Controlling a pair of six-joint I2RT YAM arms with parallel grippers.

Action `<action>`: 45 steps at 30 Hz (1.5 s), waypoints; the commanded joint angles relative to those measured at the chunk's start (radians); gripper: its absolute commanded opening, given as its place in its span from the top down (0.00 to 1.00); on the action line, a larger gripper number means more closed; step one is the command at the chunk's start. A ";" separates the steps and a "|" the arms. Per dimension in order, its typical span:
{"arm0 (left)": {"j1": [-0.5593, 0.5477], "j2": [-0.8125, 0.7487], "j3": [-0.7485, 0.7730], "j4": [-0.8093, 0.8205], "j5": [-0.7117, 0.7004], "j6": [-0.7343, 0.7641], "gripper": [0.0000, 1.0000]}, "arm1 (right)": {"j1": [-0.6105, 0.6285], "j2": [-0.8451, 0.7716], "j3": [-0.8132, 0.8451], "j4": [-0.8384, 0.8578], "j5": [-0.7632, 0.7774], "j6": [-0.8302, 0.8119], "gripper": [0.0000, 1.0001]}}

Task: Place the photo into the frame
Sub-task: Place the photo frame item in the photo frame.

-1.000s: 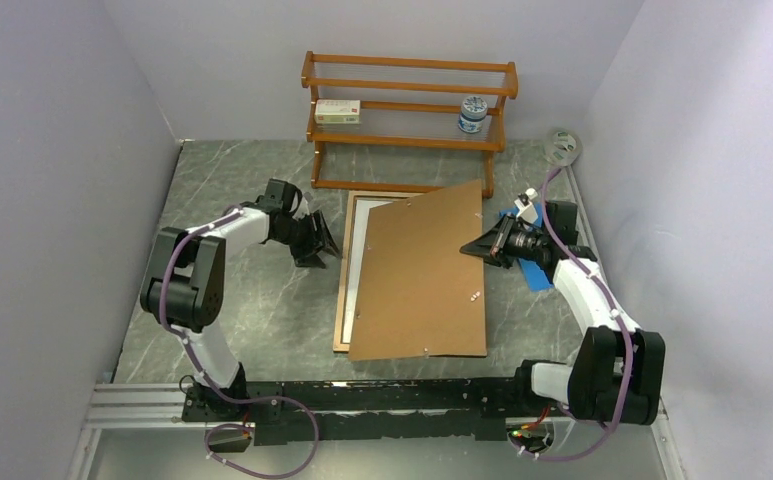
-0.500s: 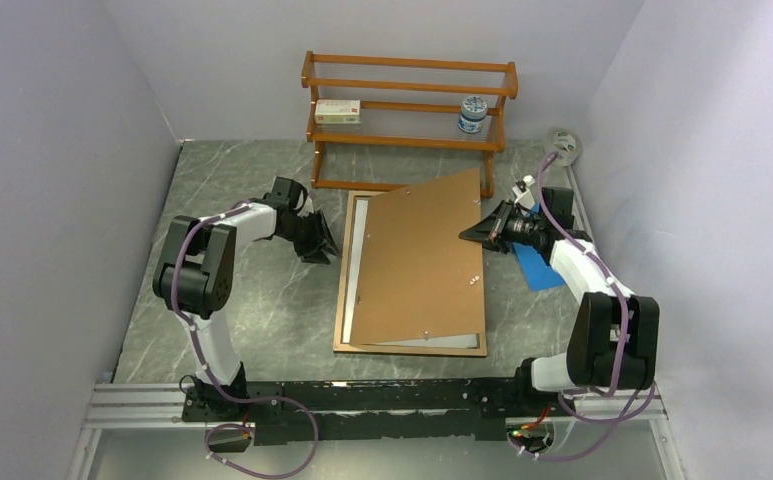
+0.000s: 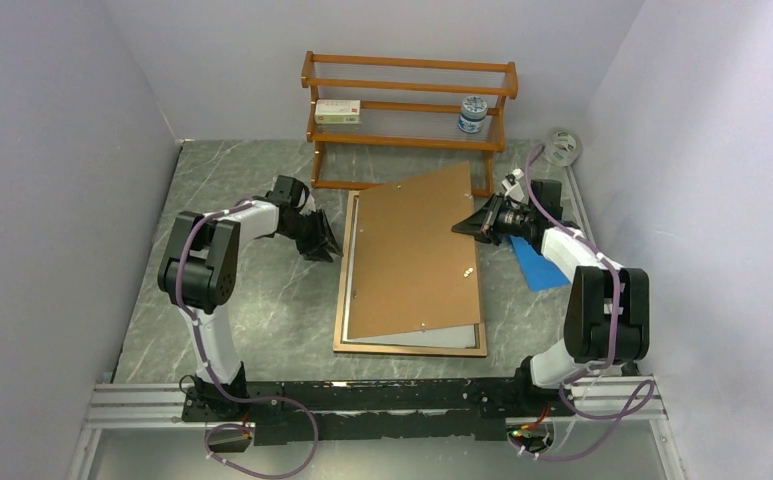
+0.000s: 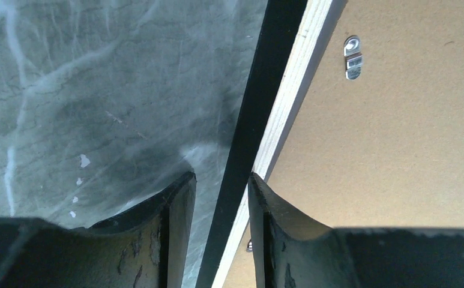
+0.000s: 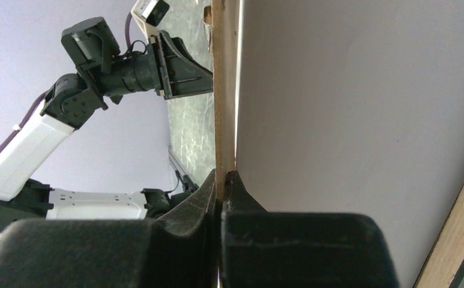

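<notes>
The frame (image 3: 341, 300) lies face down on the table, its wood-brown border up. The white photo (image 3: 447, 337) lies inside it and shows along the near edge; it also fills the right wrist view (image 5: 349, 120). My right gripper (image 3: 465, 228) is shut on the right edge of the brown backing board (image 3: 412, 255), which it holds tilted over the frame. The board's thin edge sits between the closed jaws in the right wrist view (image 5: 222, 120). My left gripper (image 3: 330, 245) is open, and its fingers (image 4: 178, 204) straddle the frame's left edge (image 4: 259, 120) without pinching it.
A wooden shelf rack (image 3: 407, 100) stands at the back with a white box (image 3: 337, 111) and a small jar (image 3: 473, 114). A blue sheet (image 3: 534, 265) lies right of the frame under my right arm. A tape roll (image 3: 562, 147) sits at the back right.
My right gripper has carried the backing board left and toward the back, baring the photo's near edge. My left gripper has shifted slightly at the frame's left edge.
</notes>
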 commanded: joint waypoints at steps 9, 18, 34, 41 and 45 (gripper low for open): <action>-0.006 0.052 0.030 0.039 0.024 0.007 0.58 | 0.013 0.041 0.051 0.038 -0.101 0.063 1.00; -0.007 0.058 0.030 0.038 0.018 0.009 0.58 | 0.012 0.046 0.085 -0.088 -0.091 0.018 1.00; -0.011 0.065 0.026 0.044 0.014 0.004 0.59 | 0.012 -0.020 0.018 -0.053 -0.033 -0.009 1.00; -0.013 0.074 0.023 0.050 0.023 0.001 0.59 | 0.044 -0.029 -0.031 0.093 0.044 0.044 1.00; -0.014 0.071 0.020 0.053 0.024 -0.002 0.59 | 0.072 -0.029 -0.066 0.162 0.055 0.064 1.00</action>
